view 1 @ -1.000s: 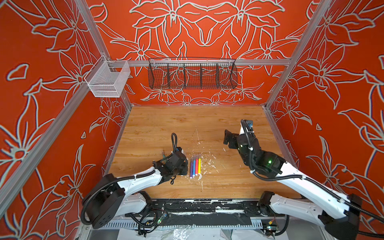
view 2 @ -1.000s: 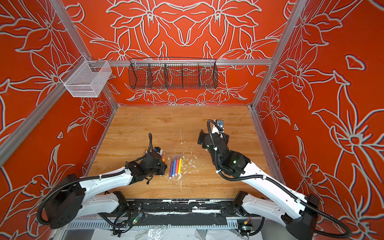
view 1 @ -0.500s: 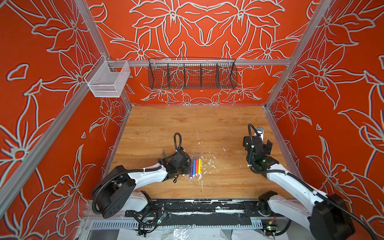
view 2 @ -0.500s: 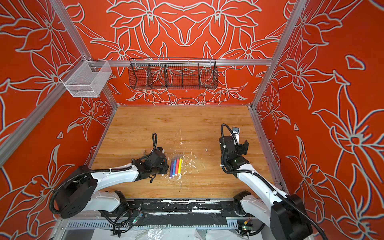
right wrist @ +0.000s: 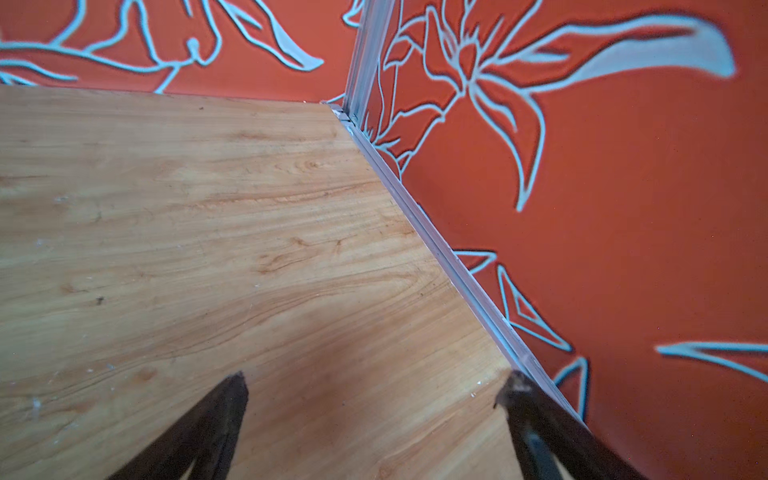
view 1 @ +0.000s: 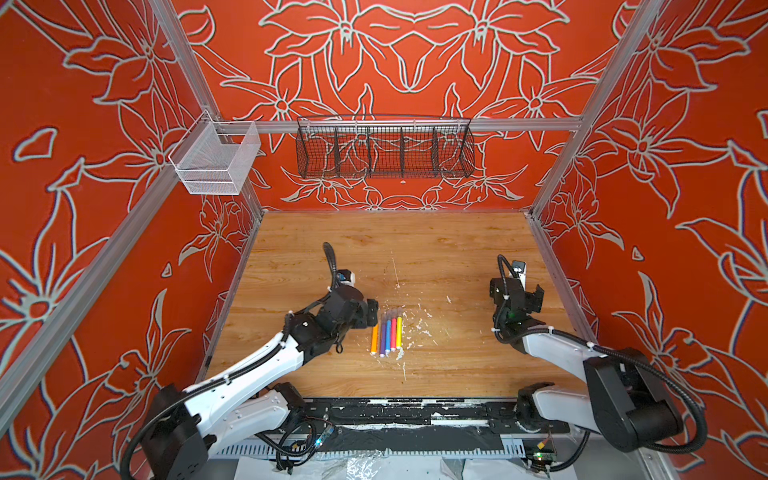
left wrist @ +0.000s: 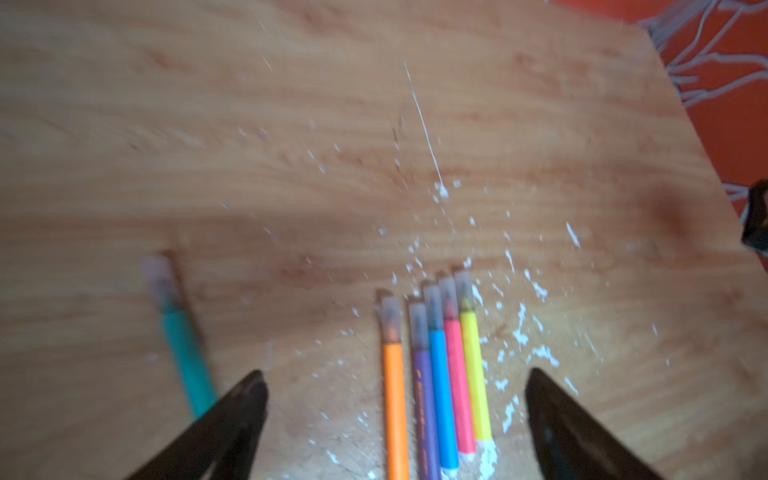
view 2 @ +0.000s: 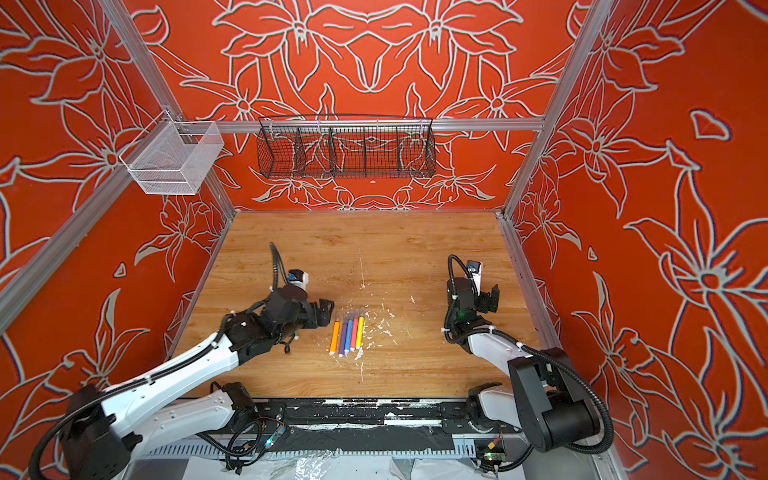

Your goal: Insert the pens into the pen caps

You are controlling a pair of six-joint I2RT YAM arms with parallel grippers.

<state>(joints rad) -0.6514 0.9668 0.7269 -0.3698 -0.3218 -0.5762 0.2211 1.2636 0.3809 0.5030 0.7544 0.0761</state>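
Wood-grain table [view 1: 436,249] carries five pens [view 1: 387,334] in both top views. They lie side by side in a tight row near its front middle, orange at the left, then purple, blue, pink and yellow, among white flecks [view 1: 417,328]. The left gripper [view 1: 371,312] sits low just left of the row, by the far end of the orange one. The right gripper [view 1: 516,293] stands well apart, near the orange flowered wall [view 1: 665,249] on the right. From above, how either pair of jaws stands is hard to read. The left wrist view, blurred, shows the left gripper [left wrist: 392,380] with its two dark fingers [left wrist: 245,403] spread wide and gripping nothing. Beyond them lie the orange pen [left wrist: 394,395], purple pen [left wrist: 424,395], blue pen [left wrist: 441,386], pink pen [left wrist: 457,374] and yellow pen [left wrist: 473,365]. All are parallel, the orange a little apart from the other four, and clear caps [left wrist: 433,305] sit over their far tips. The green pen [left wrist: 185,353] lies apart from the row, beyond one finger, tilted, its near end hidden behind that finger; it too wears a clear cap. The right wrist view shows the right gripper [right wrist: 374,384] with jaws wide apart and empty over the table [right wrist: 208,208], close to the metal rail [right wrist: 457,274] along the wall [right wrist: 623,208].
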